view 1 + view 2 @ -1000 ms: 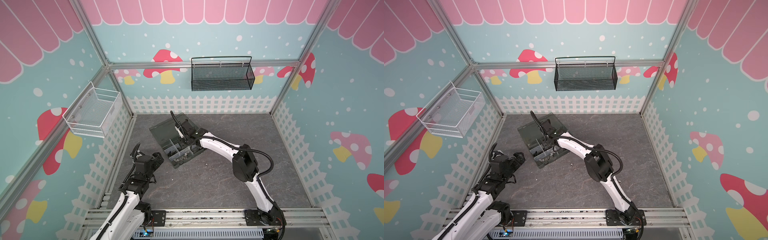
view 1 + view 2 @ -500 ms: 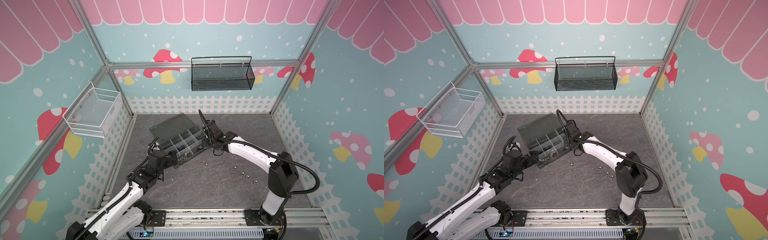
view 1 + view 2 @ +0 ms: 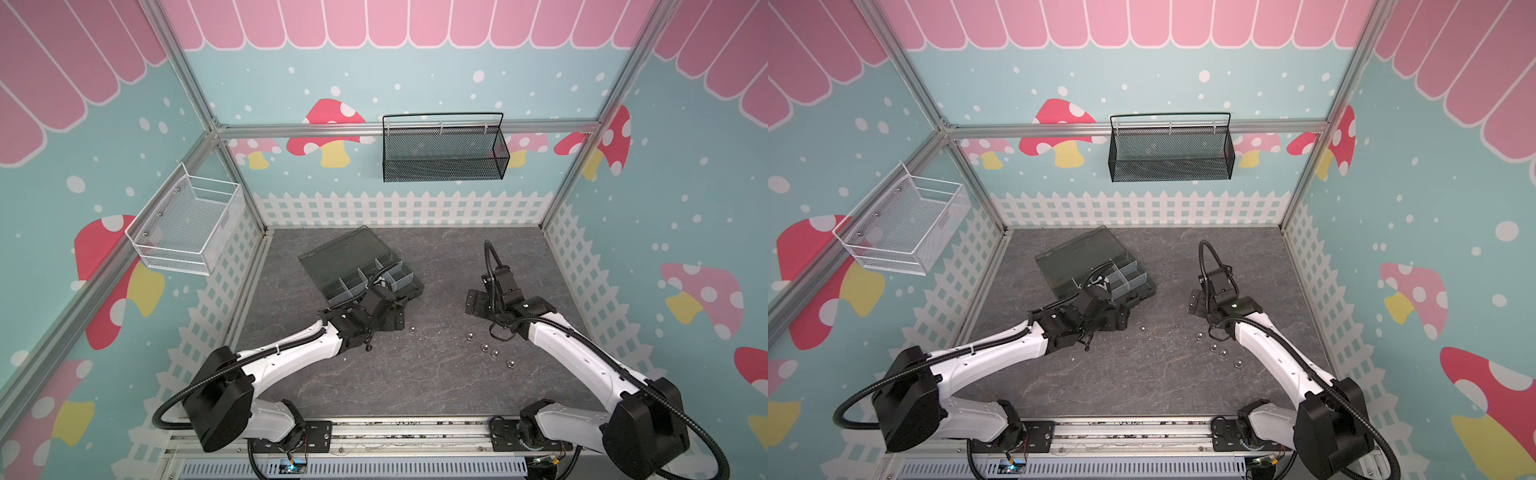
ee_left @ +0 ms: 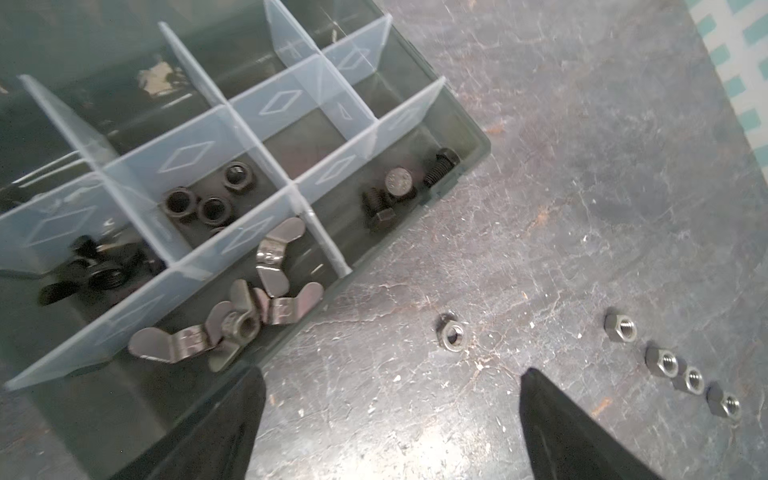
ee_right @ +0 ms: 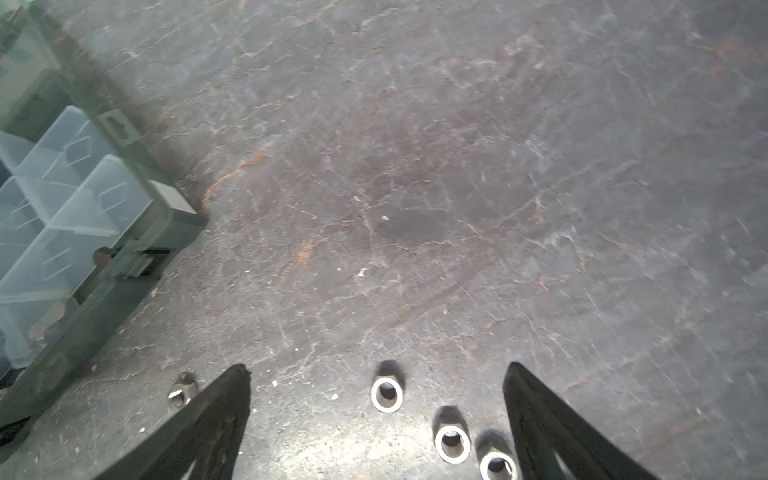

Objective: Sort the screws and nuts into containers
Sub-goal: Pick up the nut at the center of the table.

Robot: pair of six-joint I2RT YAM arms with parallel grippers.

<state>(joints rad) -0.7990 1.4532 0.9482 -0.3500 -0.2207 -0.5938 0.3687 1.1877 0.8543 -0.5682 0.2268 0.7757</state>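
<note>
While both arms hover low over the counter, each set of jaws stands wide apart and holds nothing. Left gripper: two black tapered fingers, tips just off the front corner of the organizer box, spread above bare counter beside one loose silver hex nut. Right gripper: black fingers splayed, straddling a shiny ring-faced nut, not touching it; two more nuts sit just beside the finger on one side, another small one by the opposite finger.

Box is dark grey plastic, translucent whitish dividers with diamond marks, smoky lid laid open behind. Compartments along the front edge: black screws with one grey round head in the corner cell, silver wing nuts next; in the row behind, black wing nuts beside black hex nuts. Four silver nuts line up diagonally on the counter, well apart from the box. Counter is dark, slate-textured, scuffed.
</note>
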